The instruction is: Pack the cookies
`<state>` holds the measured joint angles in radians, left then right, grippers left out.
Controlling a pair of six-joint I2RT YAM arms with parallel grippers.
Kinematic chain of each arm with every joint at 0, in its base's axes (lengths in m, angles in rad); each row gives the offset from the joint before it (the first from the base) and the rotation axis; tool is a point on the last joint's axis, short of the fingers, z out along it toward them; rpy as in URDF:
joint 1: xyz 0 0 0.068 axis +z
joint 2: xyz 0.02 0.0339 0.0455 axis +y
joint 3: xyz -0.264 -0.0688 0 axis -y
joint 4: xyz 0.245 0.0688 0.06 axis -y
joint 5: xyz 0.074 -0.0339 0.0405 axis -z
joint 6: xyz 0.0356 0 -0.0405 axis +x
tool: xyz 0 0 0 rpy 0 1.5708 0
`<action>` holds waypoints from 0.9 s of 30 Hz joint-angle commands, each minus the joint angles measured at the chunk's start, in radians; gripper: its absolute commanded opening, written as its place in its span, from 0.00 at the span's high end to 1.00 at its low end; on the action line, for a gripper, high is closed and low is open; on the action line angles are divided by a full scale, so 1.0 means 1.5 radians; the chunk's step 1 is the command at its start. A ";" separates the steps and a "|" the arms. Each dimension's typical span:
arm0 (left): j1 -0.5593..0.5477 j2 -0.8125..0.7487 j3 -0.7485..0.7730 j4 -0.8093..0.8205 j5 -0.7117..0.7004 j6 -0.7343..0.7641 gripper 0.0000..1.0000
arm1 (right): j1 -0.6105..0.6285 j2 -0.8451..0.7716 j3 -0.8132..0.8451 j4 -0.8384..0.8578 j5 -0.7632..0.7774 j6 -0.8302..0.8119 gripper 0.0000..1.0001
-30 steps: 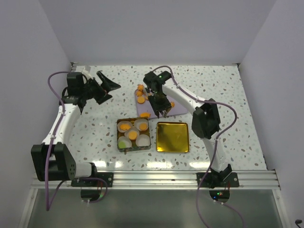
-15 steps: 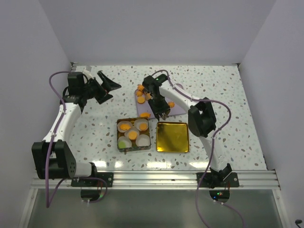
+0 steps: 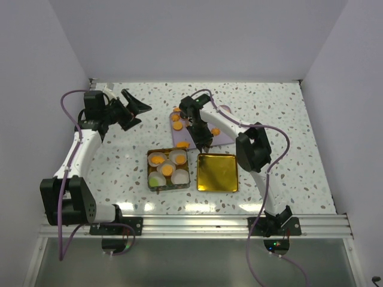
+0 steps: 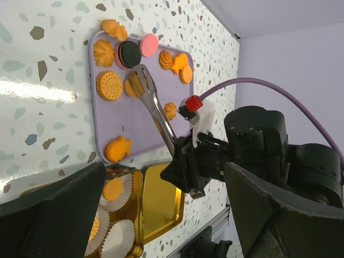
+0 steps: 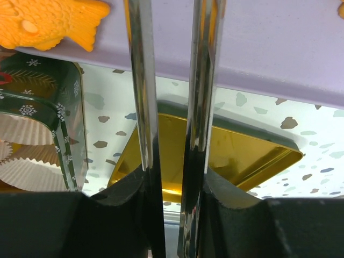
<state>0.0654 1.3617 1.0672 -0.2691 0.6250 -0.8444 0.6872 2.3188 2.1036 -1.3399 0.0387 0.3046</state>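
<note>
Several orange cookies [image 4: 109, 85], a black one [image 4: 129, 54] and a pink one [image 4: 149, 44] lie on a purple tray [image 4: 140, 126]. My right gripper [image 3: 200, 133] is shut on metal tongs [image 4: 158, 110]; their tips rest at a round orange cookie [image 4: 130, 87], and I cannot tell if they grip it. In the right wrist view the gripper [image 5: 172, 183] clamps the tongs [image 5: 138, 80] above the tray [image 5: 258, 48], with a fish-shaped cookie [image 5: 48, 24] at the left. My left gripper [image 3: 133, 110] is open and empty, left of the tray [image 3: 224, 136].
A green tin [image 3: 151, 173] in front of the tray holds white paper cups [image 3: 181, 176], some with orange cookies [image 3: 157, 159] and one green piece [image 3: 155, 181]. Its gold lid [image 3: 217, 172] lies upside down to the right. White walls stand on three sides.
My right gripper has moved down a little over the tray with the tongs. The left arm has barely moved.
</note>
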 commanded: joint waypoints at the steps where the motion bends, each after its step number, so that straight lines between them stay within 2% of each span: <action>1: 0.008 0.005 -0.002 0.037 0.017 0.015 0.02 | 0.003 -0.011 0.004 -0.112 -0.011 -0.003 0.71; 4: 0.010 0.006 -0.002 0.037 0.020 0.017 0.02 | 0.003 -0.021 -0.009 -0.115 -0.014 -0.003 0.75; 17: 0.011 0.002 0.001 0.030 0.017 0.021 0.02 | 0.003 -0.099 -0.051 -0.121 0.008 0.008 0.77; 27: 0.011 -0.016 -0.013 0.018 0.003 0.024 0.02 | 0.003 -0.203 -0.080 -0.121 -0.002 0.018 0.78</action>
<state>0.0719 1.3701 1.0618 -0.2691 0.6315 -0.8314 0.6888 2.1109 1.9907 -1.3422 0.0387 0.3145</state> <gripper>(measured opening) 0.978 0.290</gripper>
